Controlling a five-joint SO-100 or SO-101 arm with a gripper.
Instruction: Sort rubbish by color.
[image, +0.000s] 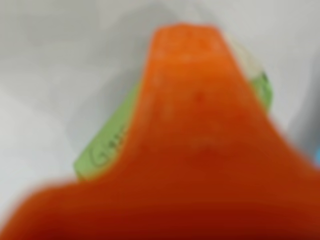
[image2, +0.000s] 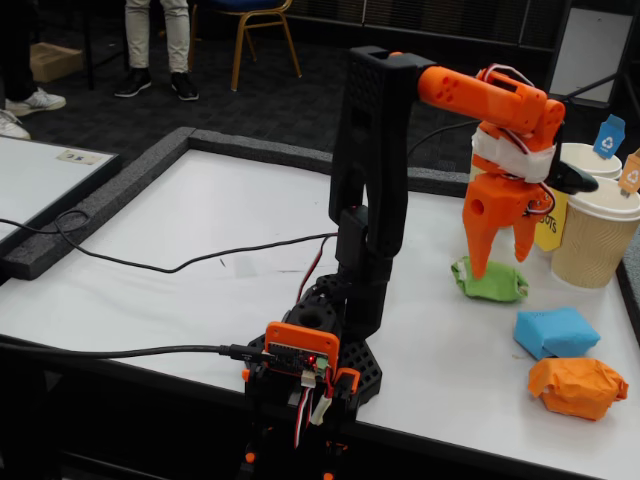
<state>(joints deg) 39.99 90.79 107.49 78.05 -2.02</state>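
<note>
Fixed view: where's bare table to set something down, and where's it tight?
Free: the wide white table left of the arm, crossed only by a black cable. Crowded on the right: the gripper is over the green lump, with paper cups behind and the blue lump and orange lump in front.

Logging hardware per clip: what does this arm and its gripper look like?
Black plastic arm links with orange joint housings; the two-finger orange gripper has tapered fingers and a white band above. Red, white and black wires trail at the base, where a small red light glows.
</note>
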